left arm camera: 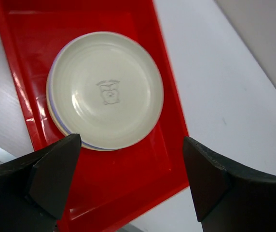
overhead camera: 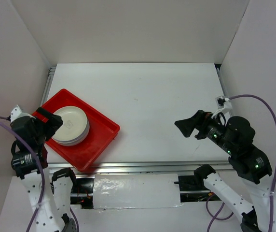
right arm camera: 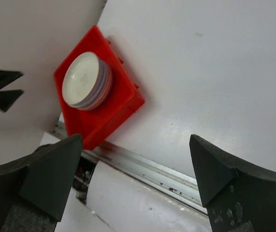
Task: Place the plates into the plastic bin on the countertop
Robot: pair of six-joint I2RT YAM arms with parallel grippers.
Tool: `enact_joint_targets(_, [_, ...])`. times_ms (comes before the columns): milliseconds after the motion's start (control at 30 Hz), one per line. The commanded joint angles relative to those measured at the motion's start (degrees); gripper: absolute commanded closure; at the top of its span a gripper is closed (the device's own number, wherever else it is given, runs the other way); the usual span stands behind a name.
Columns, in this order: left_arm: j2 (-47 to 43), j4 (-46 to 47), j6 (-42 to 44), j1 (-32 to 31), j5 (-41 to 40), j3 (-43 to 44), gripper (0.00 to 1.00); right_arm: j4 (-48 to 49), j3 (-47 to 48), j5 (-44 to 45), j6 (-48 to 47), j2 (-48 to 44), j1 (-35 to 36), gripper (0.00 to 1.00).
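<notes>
The red plastic bin [overhead camera: 102,137] lies turned at the countertop's [overhead camera: 152,96] left front. A stack of plates [overhead camera: 70,125] with a cream one on top stands in it; purple, blue and orange rims show at the stack's side in the right wrist view [right arm camera: 87,80]. My left gripper [overhead camera: 51,121] is open and empty above the bin's left side, next to the stack; in the left wrist view [left arm camera: 133,179] the cream plate [left arm camera: 106,89] lies just beyond its fingertips. My right gripper [overhead camera: 185,126] is open and empty above the countertop's right front, far from the bin [right arm camera: 123,104].
A metal rail [overhead camera: 152,166] runs along the near edge, with a white panel [overhead camera: 135,191] between the arm bases. White walls stand on three sides. A purple cable [overhead camera: 268,113] loops beside the right arm.
</notes>
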Motion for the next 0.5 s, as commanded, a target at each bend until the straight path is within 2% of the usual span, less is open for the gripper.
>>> enact_joint_targets(0, [-0.67,-5.02,10.09,-0.29,10.78,7.91,0.01,-8.86,7.91,14.04,-1.75,0.57,0.8,0.0])
enact_joint_targets(133, [-2.23,-8.72,14.41,-0.2,17.98,13.19,0.01,-14.6,14.86,19.36,-3.24,-0.04,0.72,0.0])
enact_joint_targets(267, [-7.42,-10.13,13.63,-1.34,16.86,14.69,0.01,-21.45,23.2,22.09,-4.83,-0.65,-0.95,0.0])
enact_joint_targets(367, [-10.85,-12.24,11.7,-2.31,16.07,16.36,0.01,-25.57,27.85,21.39,-7.11,-1.45,-4.36,0.0])
enact_joint_targets(467, [-14.1,-14.0,9.33,-2.49,15.72,13.92,0.01,-28.75,31.3,19.28,-10.27,-2.85,-7.88,0.0])
